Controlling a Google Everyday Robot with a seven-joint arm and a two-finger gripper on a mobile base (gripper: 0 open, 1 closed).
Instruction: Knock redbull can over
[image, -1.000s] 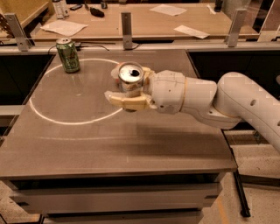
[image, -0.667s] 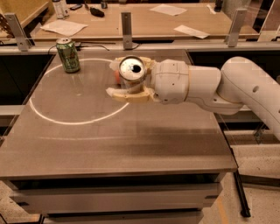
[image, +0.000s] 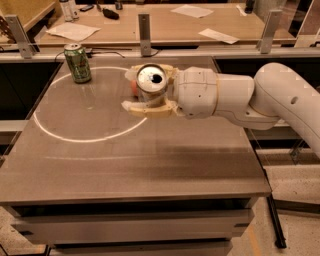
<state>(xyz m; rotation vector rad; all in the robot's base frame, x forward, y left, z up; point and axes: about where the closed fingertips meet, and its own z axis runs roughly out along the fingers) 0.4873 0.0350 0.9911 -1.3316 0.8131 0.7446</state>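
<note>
The redbull can (image: 151, 80), slim and silver with a shiny open top, sits between my gripper's two tan fingers near the middle back of the table. It is tilted, with its top facing the camera. My gripper (image: 134, 90) reaches in from the right on the white arm (image: 240, 97). One finger (image: 150, 70) is behind the can and the other (image: 145, 108) is in front of it. The fingers close in on the can's sides. The can's lower body is hidden by the front finger.
A shorter, wider green can (image: 77, 62) stands upright at the table's back left, inside a white circle line (image: 85, 140). The grey table (image: 150, 165) has drop-off edges at front and right. Posts and a wooden desk with papers stand behind it.
The redbull can has stayed tilted, and its top still faces the camera. The gripper and wrist have turned slightly and stayed around the can. The green can has not moved.
</note>
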